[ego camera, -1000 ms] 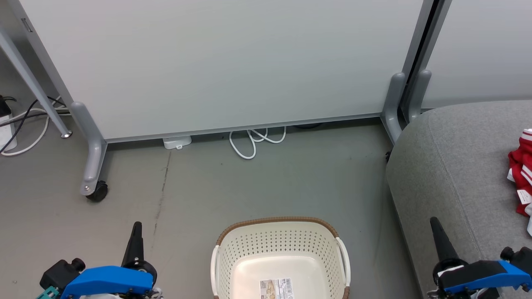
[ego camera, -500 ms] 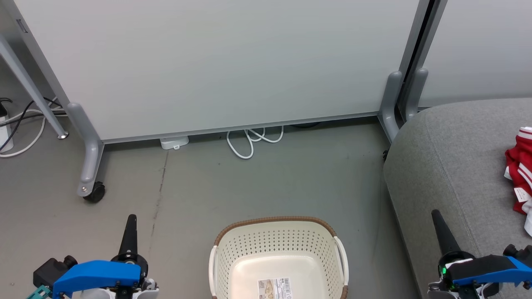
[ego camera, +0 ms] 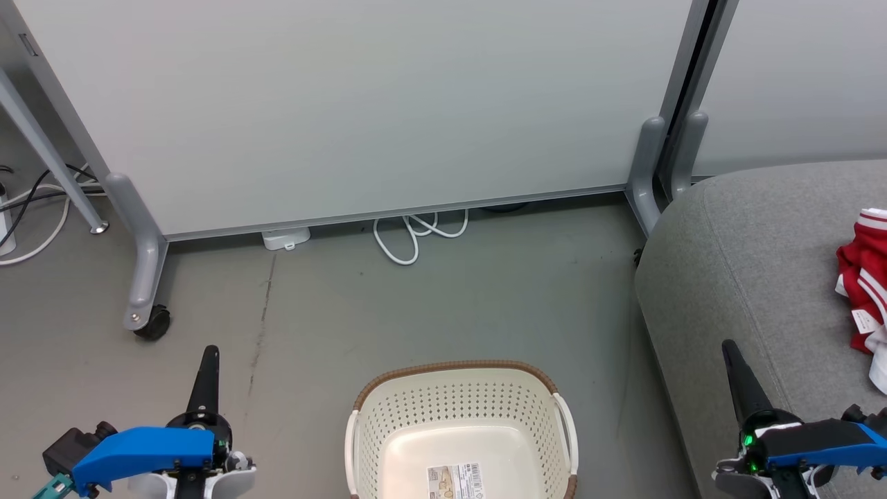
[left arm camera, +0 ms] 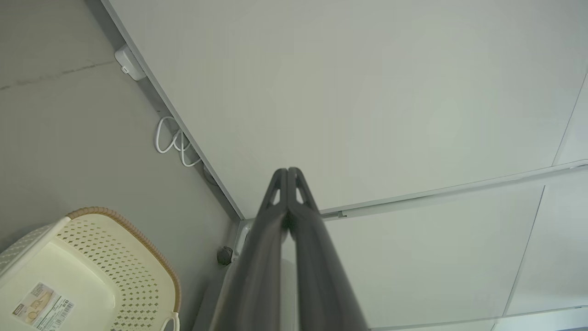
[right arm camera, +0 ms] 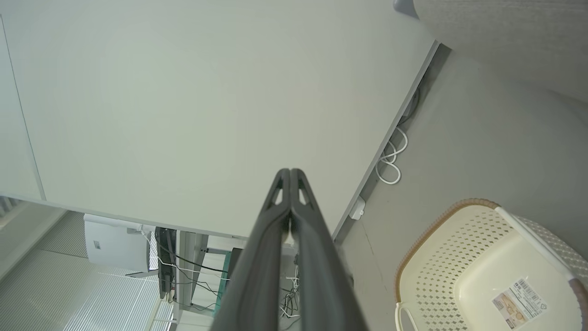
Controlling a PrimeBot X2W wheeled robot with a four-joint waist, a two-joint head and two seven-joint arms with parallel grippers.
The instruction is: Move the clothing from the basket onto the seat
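Note:
The cream perforated basket [ego camera: 461,405] with a brown rim stands on the floor at the bottom centre, holding nothing but a barcode sticker [ego camera: 455,482]; it also appears as the basket [left arm camera: 92,257] and the basket [right arm camera: 477,257] in the wrist views. Red clothing with white stripe trim [ego camera: 863,277] lies on the grey seat [ego camera: 741,277] at the right edge. My left gripper [ego camera: 208,357] is shut and holds nothing, left of the basket. Over the seat's front edge, my right gripper [ego camera: 729,348] is shut and holds nothing. Both wrist views show fingers pressed together: left gripper [left arm camera: 288,171], right gripper [right arm camera: 290,171].
Pale grey partition panels [ego camera: 360,104] on castor feet [ego camera: 149,322] stand behind the basket. A white cable loop [ego camera: 409,239] and a small white box [ego camera: 285,238] lie at the panel's base. More cables [ego camera: 34,208] run at the far left.
The head camera has shifted a little, so the scene slid left. Both grippers stand slightly higher in the picture. The basket and the clothing lie as before.

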